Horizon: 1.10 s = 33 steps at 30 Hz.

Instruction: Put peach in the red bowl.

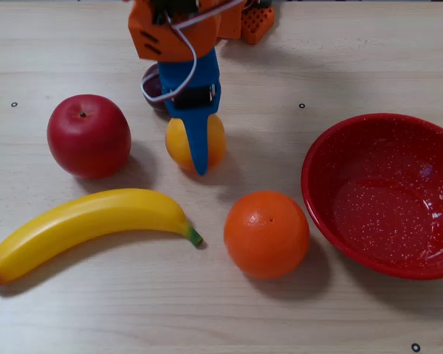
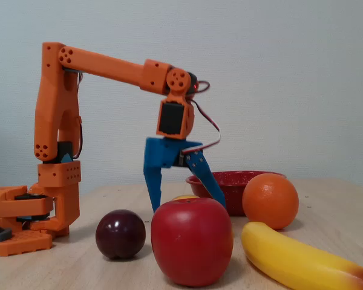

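The peach (image 1: 176,141) is a yellow-orange fruit resting on the wooden table between the apple and the bowl. My blue gripper (image 1: 196,140) is open and straddles it from above, with one finger reaching down on either side. In the side fixed view the two blue fingers (image 2: 152,181) are spread wide around the peach. There only a yellow sliver of the peach (image 2: 184,197) shows above the apple. The red speckled bowl (image 1: 384,199) sits empty at the right. It stands behind the gripper in the side view (image 2: 230,181).
A red apple (image 1: 88,136) lies left of the peach and a banana (image 1: 88,225) lies in front. A dimpled orange (image 1: 266,232) sits between the peach and the bowl. A dark plum (image 2: 121,234) lies by the arm's base (image 2: 24,223).
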Motion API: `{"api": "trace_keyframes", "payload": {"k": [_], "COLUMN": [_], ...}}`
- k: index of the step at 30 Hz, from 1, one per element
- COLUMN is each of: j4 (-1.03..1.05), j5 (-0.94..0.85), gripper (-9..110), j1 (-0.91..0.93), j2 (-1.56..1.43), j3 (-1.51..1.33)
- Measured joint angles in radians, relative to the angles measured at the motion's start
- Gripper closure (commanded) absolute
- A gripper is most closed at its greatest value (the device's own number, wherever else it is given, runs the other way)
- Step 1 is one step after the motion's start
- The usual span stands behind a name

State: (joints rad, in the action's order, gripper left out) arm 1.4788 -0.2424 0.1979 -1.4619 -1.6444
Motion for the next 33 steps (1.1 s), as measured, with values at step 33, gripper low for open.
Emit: {"api": "trace_keyframes", "payload": {"k": [33], "j4": [-0.055], "j5": [-0.009], "gripper": [62], "j1": [-0.026], "j2": [0.110], "j3": [0.003]}}
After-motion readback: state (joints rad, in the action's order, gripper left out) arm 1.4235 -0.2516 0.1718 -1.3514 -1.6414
